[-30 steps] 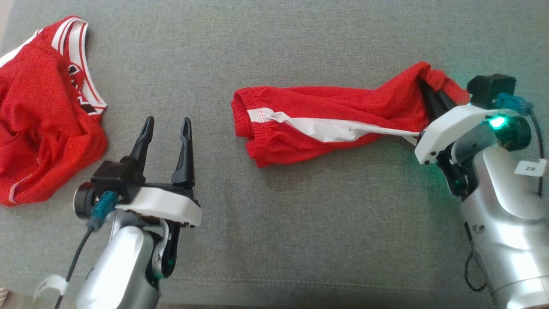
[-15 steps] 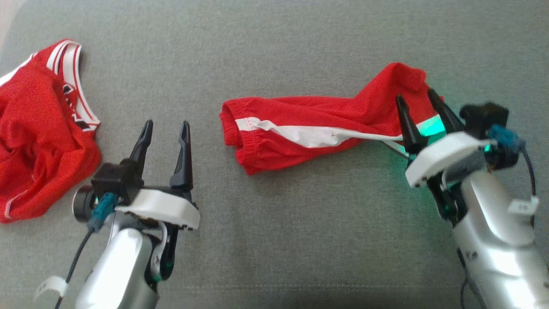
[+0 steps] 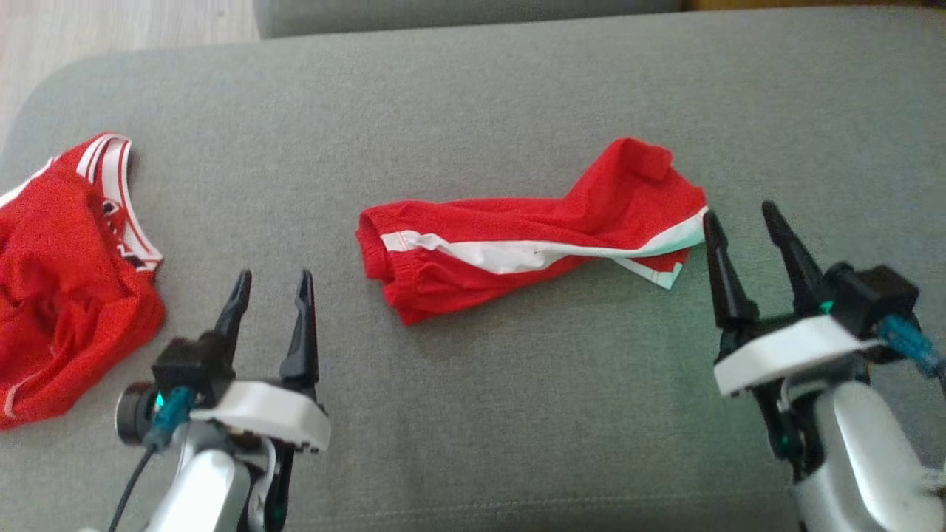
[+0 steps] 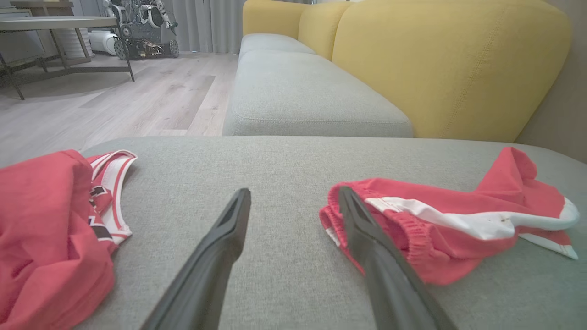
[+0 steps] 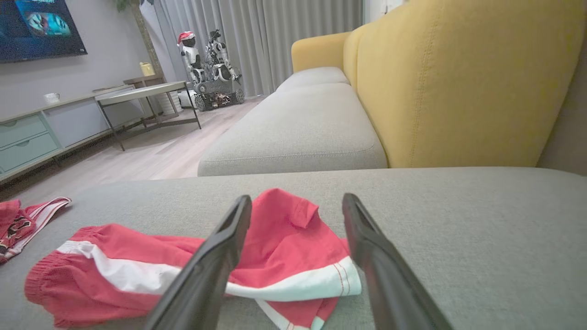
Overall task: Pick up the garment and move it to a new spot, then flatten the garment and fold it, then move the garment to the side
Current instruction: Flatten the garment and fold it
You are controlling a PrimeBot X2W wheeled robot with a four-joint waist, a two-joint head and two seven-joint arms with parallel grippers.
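Shorts lie bunched mid-cushion, just released. Left gripper and right gripper both wide, empty. Likely flatten next: left takes waistband, right takes hem just beside it, then pull apart evenly. Avoid jersey at left.

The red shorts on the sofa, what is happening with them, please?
A two-armed robot is working on the red shorts, which lie bunched and twisted, not yet flat, on the grey sofa cushion. Its right gripper is open, close by the leg end of the shorts, and holds nothing. Its left gripper is open too, apart from the waistband end. A red jersey lies crumpled on the robot's left, untouched.
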